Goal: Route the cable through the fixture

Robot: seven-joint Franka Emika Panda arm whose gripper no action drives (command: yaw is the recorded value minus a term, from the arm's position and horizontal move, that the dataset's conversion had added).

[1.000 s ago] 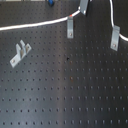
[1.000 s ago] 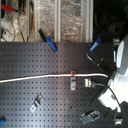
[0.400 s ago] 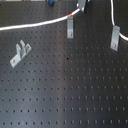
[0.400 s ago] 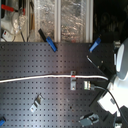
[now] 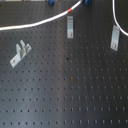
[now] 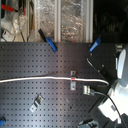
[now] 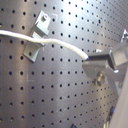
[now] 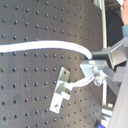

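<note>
The white cable (image 6: 40, 78) runs across the black pegboard from the second exterior view's left edge, its red band (image 6: 73, 75) just above the fixture (image 6: 73, 84), a short grey upright clip. In the first exterior view the cable (image 5: 35, 23) and its red band (image 5: 70, 10) pass beyond the fixture (image 5: 70, 26) without touching it. My gripper (image 7: 94, 62) is shut on the cable in both wrist views (image 8: 93, 61). A grey clip (image 7: 37, 32) shows behind the cable, another (image 8: 60, 95) beside it; I cannot tell which is which. The gripper is out of the first exterior view.
A taller grey clip (image 5: 115, 37) stands to the right of the fixture in the first exterior view, with a white curved strand (image 5: 117, 20) above it. A U-shaped bracket (image 5: 20, 52) sits at the left. Blue clamps (image 6: 50, 44) hold the board's far edge. The white arm (image 6: 120, 75) fills the second exterior view's right.
The cable and its red band have crept slightly toward the top of the first exterior view. The clips and bracket have not moved.
</note>
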